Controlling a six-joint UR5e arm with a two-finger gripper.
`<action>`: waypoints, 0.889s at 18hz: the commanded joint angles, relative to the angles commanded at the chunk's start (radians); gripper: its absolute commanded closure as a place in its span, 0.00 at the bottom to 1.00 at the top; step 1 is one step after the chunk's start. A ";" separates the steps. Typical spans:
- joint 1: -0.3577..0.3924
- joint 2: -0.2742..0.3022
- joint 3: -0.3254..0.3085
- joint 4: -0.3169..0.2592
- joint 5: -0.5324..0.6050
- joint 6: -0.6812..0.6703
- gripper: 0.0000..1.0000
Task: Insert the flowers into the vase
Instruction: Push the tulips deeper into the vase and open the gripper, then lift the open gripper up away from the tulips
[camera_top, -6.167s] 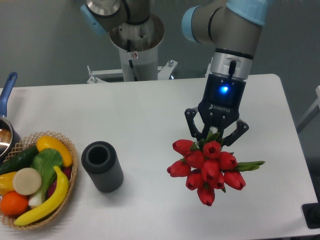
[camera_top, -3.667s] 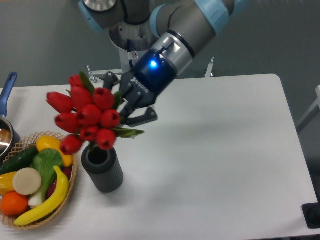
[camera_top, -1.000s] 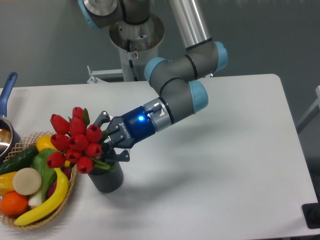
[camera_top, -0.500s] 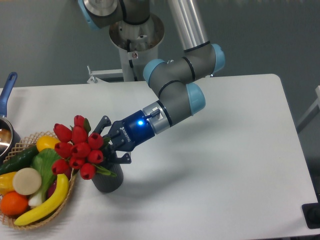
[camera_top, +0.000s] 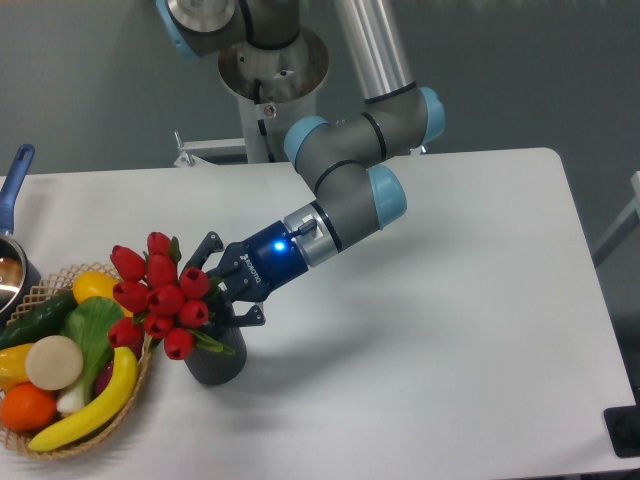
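Observation:
The flowers (camera_top: 157, 296), a bunch of red tulip buds with green leaves, sit over the mouth of the vase (camera_top: 217, 363) and tilt left toward the basket. The vase is a small dark grey ribbed cylinder; its rim is hidden by the bunch. My gripper (camera_top: 222, 293) reaches in from the right, almost level, just above the vase. Its fingers (camera_top: 243, 318) are around the stems behind the buds. The stems are hidden, so I cannot see how deep they sit in the vase.
A woven basket (camera_top: 131, 389) with a banana, an orange and other fruit and vegetables stands at the front left, touching distance from the vase. A pot with a blue handle (camera_top: 14, 180) is at the left edge. The arm's base (camera_top: 270, 80) stands behind the table.
The gripper carried the flowers from the right side of the table to the vase and lowered them onto its mouth. In the last half second the bunch hardly moved.

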 joint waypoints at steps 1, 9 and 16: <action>0.002 0.003 0.000 -0.002 0.000 0.002 0.38; 0.017 0.063 -0.005 -0.002 0.092 -0.002 0.00; 0.031 0.135 -0.018 -0.002 0.221 -0.008 0.00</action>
